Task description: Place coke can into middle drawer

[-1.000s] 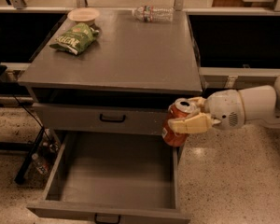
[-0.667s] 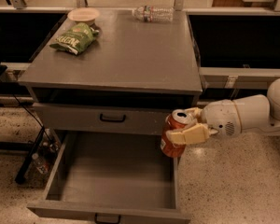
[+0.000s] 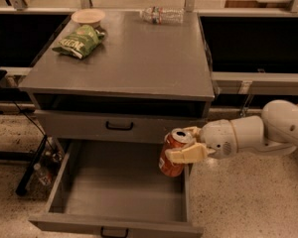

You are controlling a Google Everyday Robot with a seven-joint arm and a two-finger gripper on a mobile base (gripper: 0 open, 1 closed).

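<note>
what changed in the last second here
The gripper, shut on the coke can throughout, carried it down and to the left in the camera view, so the can now hangs above the right side of the open middle drawer. Nothing was let go. The drawer stayed open, and the chip bag, bowl and water bottle did not move.

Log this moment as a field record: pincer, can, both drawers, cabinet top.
pincer: reaches in from the right, shut on the coke can
coke can: tilted, held over the right rear corner of the middle drawer
middle drawer: pulled open
upper drawer: closed
cabinet top: green chip bag and bowl at rear left, water bottle lying at the rear edge
</note>
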